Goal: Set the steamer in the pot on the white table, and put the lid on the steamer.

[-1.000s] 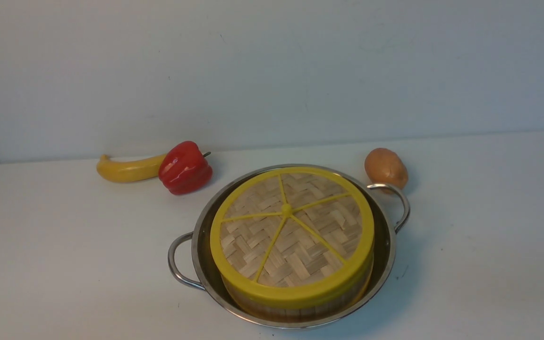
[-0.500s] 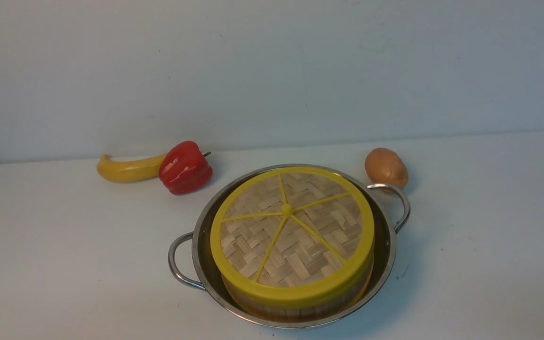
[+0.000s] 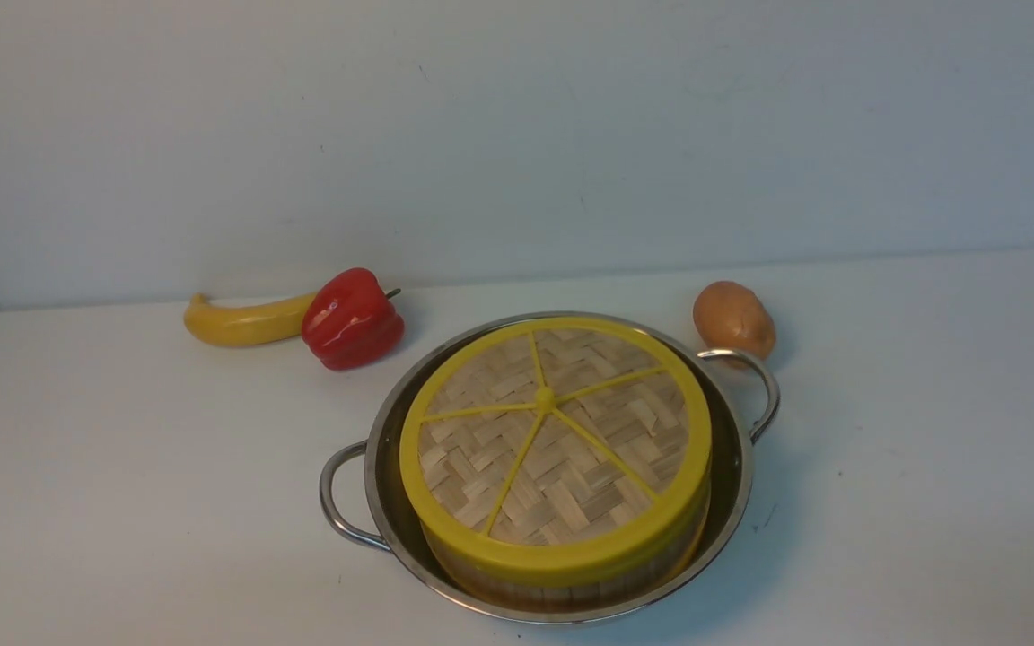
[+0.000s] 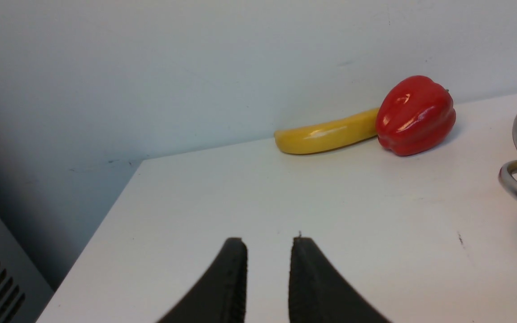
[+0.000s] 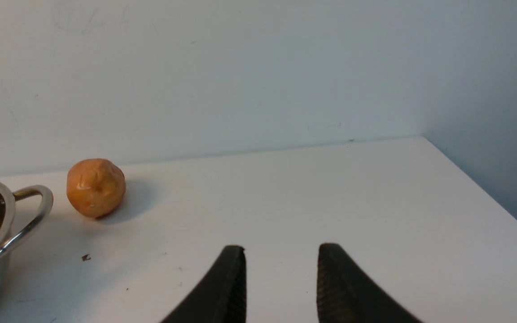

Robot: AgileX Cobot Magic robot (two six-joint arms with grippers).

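Woven bamboo makes the flat lid (image 3: 556, 446), which sits on the slatted steamer (image 3: 562, 588) inside the shiny steel pot (image 3: 732, 467) on the smooth white table (image 3: 122, 467), with a glossy red pepper (image 3: 351, 318), a banana (image 3: 243, 323) and a round potato (image 3: 733, 318) behind it. Seen from the left wrist, the left gripper (image 4: 268, 244) has ribbed black jaws a little apart, holding nothing. Seen from the right wrist, the right gripper (image 5: 281, 251) also stands apart and empty above the table.

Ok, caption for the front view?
Lid on steamer in the pot on the white table; banana, pepper and potato behind.
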